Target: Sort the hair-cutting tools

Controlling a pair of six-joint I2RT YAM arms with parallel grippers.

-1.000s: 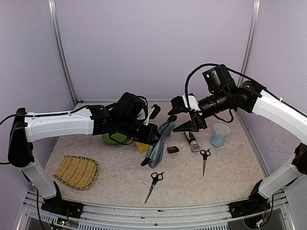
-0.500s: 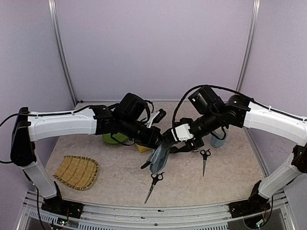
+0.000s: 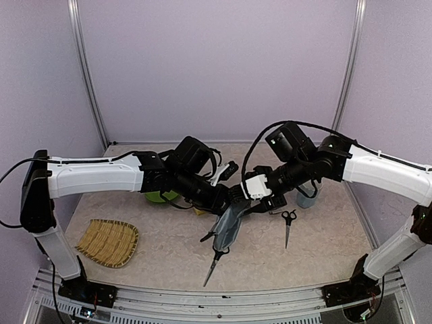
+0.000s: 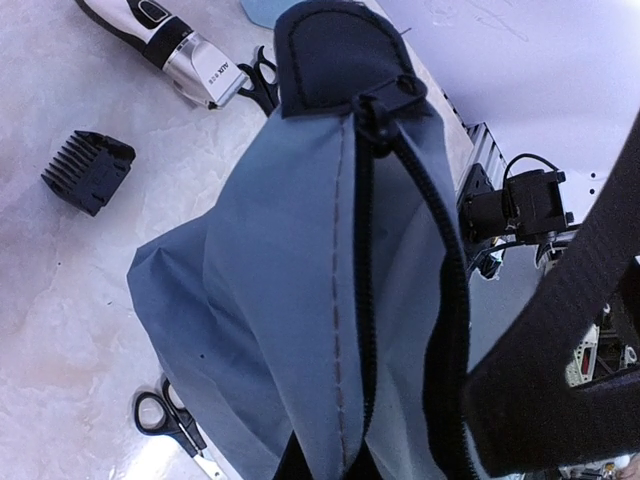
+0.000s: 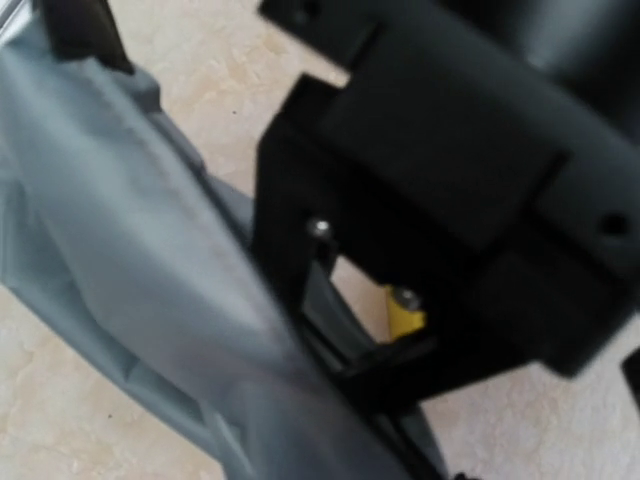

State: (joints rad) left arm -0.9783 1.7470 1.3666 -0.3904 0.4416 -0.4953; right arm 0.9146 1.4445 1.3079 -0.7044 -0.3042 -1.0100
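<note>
Left tool [image 3: 228, 197] seems clenched on the pouch [image 4: 300, 300]; right tool [image 3: 248, 204] is unreadable, half hidden.

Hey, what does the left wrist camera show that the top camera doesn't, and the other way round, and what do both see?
Only the left wrist view shows the electric clipper and the black clipper guard; from above they are hidden. Only the top view shows the woven tray, the green bowl, and the left arm and right arm whole. Both show the grey pouch and the two scissors, one beside the clipper, one apart from it.
</note>
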